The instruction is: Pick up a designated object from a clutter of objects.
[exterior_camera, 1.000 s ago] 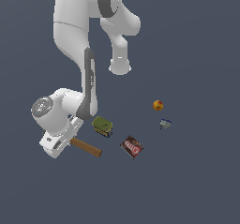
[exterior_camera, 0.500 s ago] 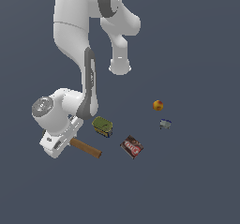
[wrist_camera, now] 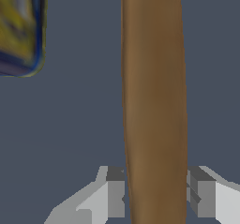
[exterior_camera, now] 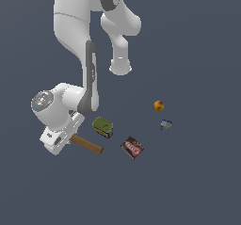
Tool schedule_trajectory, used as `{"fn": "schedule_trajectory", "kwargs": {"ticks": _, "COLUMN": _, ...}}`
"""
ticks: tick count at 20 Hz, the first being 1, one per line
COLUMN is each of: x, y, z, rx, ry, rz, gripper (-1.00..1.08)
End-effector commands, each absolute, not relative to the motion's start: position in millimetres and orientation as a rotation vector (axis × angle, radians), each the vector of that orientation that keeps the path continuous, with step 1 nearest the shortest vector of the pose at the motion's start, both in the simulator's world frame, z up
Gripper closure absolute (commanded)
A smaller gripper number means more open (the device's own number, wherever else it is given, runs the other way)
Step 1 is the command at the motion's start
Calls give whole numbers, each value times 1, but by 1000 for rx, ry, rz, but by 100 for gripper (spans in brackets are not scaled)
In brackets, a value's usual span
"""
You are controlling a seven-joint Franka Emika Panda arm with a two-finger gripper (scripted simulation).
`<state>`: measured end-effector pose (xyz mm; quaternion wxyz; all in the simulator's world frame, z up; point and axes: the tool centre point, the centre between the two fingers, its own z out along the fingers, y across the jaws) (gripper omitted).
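Gripper (wrist_camera: 154,197) is low at the exterior view's lower left, jaws straddling the hammer's (exterior_camera: 87,145) brown handle, pads right against it. Olive can (exterior_camera: 102,127) sits nearby.

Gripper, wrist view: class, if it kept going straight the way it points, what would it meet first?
The hammer's wooden handle. It already lies between the fingers of the gripper, so pushing on would likely press it against the floor; remaining depth is unclear.
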<state>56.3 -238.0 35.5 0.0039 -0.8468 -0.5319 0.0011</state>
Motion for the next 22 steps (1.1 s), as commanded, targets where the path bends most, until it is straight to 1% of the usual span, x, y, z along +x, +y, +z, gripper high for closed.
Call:
{"fn": "schedule_trajectory", "kwargs": {"ticks": 1, "x": 52, "y": -238, "z": 49, "rx": -2658, "ry": -1669, "rz": -1, "gripper": 108}}
{"fn": "schedule_trajectory", "kwargs": {"ticks": 7, "x": 31, "y": -236, "z": 86, "rx": -2659, "ry": -1668, "rz": 1, "gripper": 108}}
{"fn": "schedule_trajectory", "kwargs": {"ticks": 22, "x": -35, "y": -228, "z": 205, "rx": -2662, "ry": -1667, "rz": 3, "gripper": 108}}
